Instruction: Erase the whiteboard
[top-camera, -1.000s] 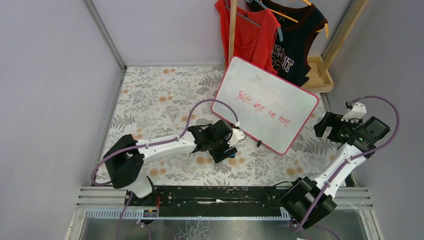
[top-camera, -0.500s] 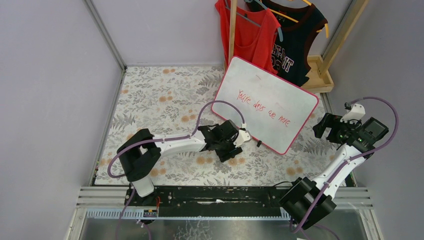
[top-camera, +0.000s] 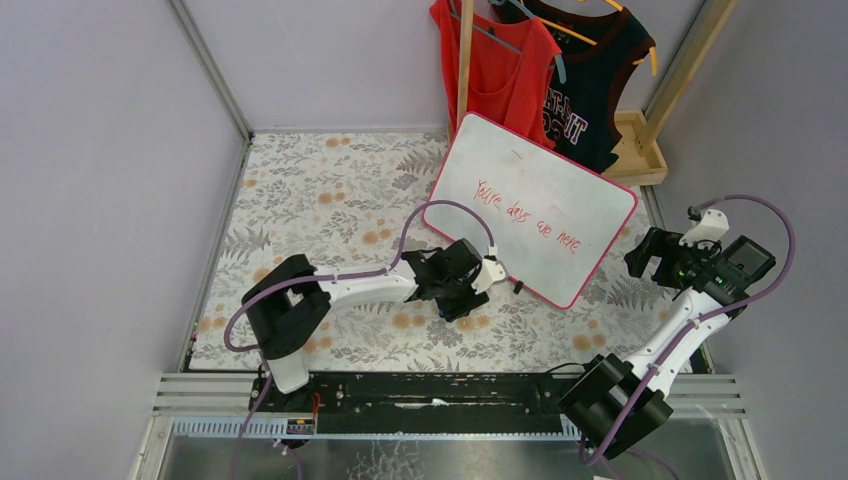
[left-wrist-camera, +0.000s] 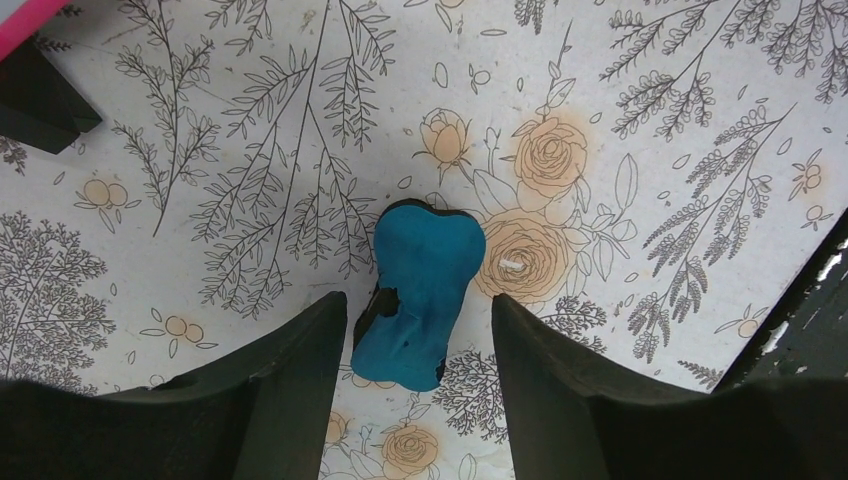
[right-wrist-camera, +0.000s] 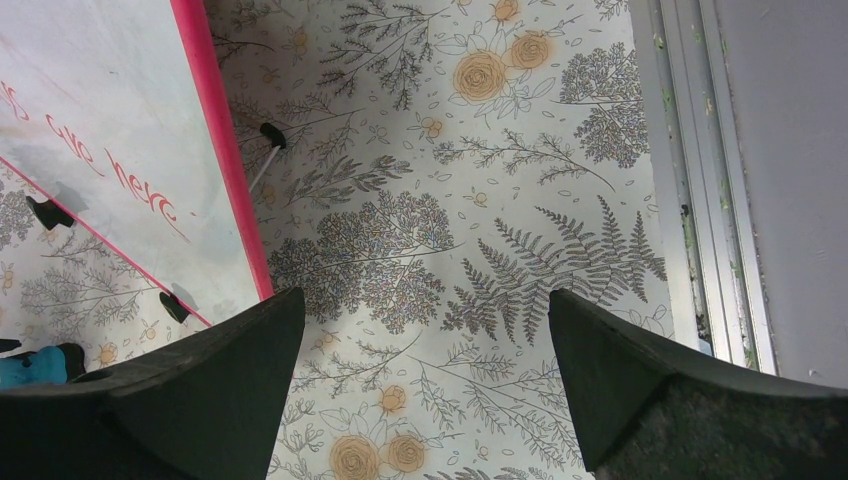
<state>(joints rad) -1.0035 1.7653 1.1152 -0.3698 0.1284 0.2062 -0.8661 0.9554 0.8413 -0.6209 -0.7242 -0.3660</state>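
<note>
The whiteboard (top-camera: 530, 207), white with a pink-red frame and red handwriting, stands tilted at the back right of the table. Its lower edge shows in the right wrist view (right-wrist-camera: 110, 130). A small blue bone-shaped eraser (left-wrist-camera: 420, 290) lies flat on the floral table cover. My left gripper (left-wrist-camera: 415, 325) is open, with the eraser's near end between its fingers and not touched by them. In the top view the left gripper (top-camera: 462, 300) hangs just left of the board's lower corner. My right gripper (top-camera: 650, 255) is open and empty, right of the board, above the table (right-wrist-camera: 420, 320).
A red top (top-camera: 495, 70) and a black top (top-camera: 590, 90) hang on a wooden rack (top-camera: 640, 145) behind the board. The board's black feet (right-wrist-camera: 50, 212) rest on the floral cover. A metal rail (right-wrist-camera: 705, 180) runs along the table's right edge.
My left gripper has moved right and slightly forward, toward the board's lower corner, and stands over the eraser. My right arm has barely moved.
</note>
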